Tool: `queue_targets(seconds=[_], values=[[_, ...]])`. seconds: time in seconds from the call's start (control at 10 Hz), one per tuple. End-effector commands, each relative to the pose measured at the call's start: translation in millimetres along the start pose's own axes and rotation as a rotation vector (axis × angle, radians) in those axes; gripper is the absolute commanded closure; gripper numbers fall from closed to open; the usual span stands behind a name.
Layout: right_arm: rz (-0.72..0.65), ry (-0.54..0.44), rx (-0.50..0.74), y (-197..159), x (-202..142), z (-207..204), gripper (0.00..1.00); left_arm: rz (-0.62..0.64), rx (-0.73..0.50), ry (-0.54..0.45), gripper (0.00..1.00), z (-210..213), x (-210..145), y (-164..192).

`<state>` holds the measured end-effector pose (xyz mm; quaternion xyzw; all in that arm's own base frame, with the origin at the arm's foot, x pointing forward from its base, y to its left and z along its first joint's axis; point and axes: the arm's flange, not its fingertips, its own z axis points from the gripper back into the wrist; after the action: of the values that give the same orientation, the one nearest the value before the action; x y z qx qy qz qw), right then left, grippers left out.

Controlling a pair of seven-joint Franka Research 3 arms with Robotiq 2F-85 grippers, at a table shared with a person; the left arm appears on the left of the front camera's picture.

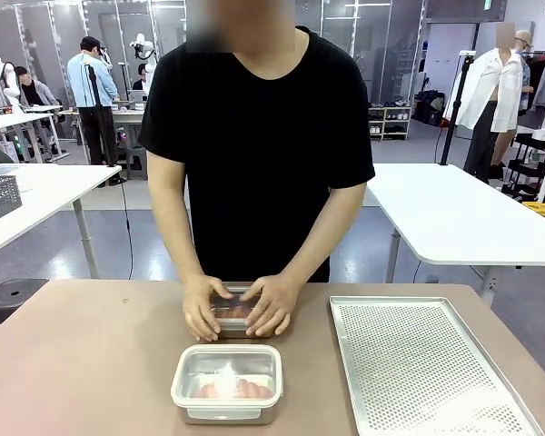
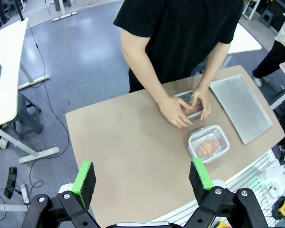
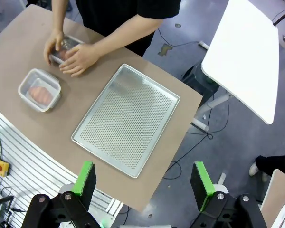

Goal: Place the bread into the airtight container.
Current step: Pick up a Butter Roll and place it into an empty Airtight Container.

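A lidded clear airtight container [image 1: 227, 352] stands near the table's front edge, with orange-brown bread [image 1: 241, 389] showing through it. Behind it the person presses both hands [image 1: 272, 309] on a second container [image 1: 232, 306] that holds something reddish-brown. In the left wrist view my left gripper [image 2: 141, 183] hangs open high above the table, far from the near container [image 2: 217, 129] and its bread [image 2: 208, 147]. My right gripper [image 3: 143, 180] is open too, high off the table's right corner, with the container [image 3: 23, 85] and its bread [image 3: 39, 94] far off.
A perforated metal tray [image 1: 418, 363] lies on the right half of the brown table [image 1: 91, 363]. The same tray [image 3: 126, 118] sits between my right gripper and the containers. White tables [image 1: 454, 209] stand behind the person.
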<state>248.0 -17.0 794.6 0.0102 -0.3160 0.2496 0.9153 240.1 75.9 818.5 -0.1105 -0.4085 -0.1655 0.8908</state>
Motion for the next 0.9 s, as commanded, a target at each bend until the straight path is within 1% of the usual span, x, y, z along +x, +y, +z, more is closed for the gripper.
queue_targets(seconds=[0.0, 0.8], values=[[-0.005, -0.001, -0.005, -2.1, -1.3, 1.1, 0.0, -0.005, -0.005, -0.004, 0.0, 1.6, 1.3, -1.0], [-0.005, -0.001, -0.005, -2.1, -1.3, 1.1, 0.0, -0.005, -0.005, -0.004, 0.0, 1.6, 1.3, -1.0]])
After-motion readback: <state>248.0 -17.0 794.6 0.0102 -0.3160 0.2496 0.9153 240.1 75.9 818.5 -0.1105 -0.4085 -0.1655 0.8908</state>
